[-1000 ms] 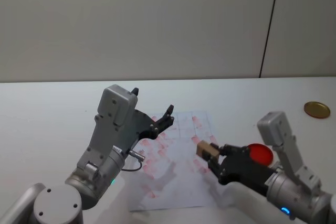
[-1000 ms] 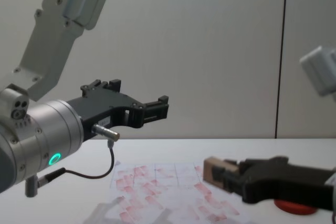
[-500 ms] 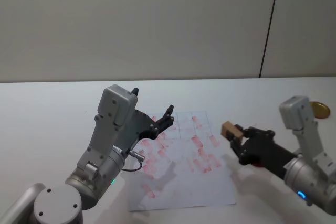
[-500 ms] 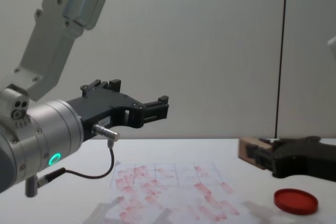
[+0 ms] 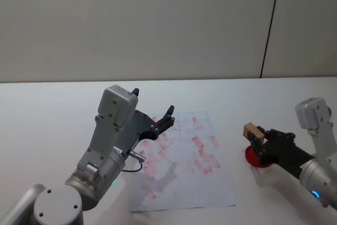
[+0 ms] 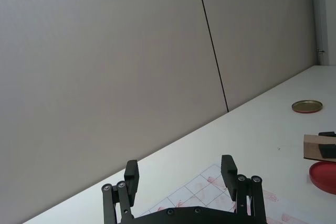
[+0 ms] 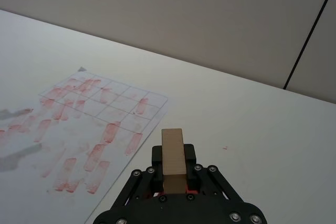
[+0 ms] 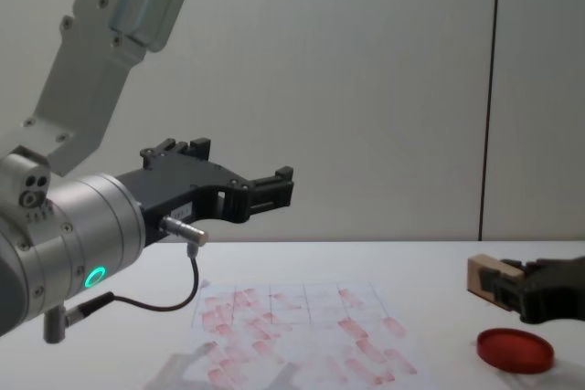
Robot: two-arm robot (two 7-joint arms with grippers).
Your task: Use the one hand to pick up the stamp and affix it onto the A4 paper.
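Note:
The stamp (image 5: 251, 130) is a light-tan wooden block, and my right gripper (image 5: 256, 136) is shut on it. It hangs well above the round red ink pad (image 8: 515, 351), to the right of the A4 paper (image 5: 179, 172). The chest view shows the stamp (image 8: 482, 276) clear of the table, with the right gripper (image 8: 507, 285) coming in from the right edge. In the right wrist view the stamp (image 7: 173, 150) stands upright between the jaws. The paper (image 7: 89, 124) carries many red stamp marks. My left gripper (image 5: 160, 122) hovers open over the paper's left part.
The ink pad (image 5: 251, 157) lies partly under the right gripper on the white table (image 5: 47, 114). A gold round lid (image 6: 307, 106) lies farther back on the right. The left arm's silver body (image 8: 82, 235) with a green light ring fills the near left.
My right gripper has carried the stamp to the right, off the paper and over the red ink pad. The left arm has not moved.

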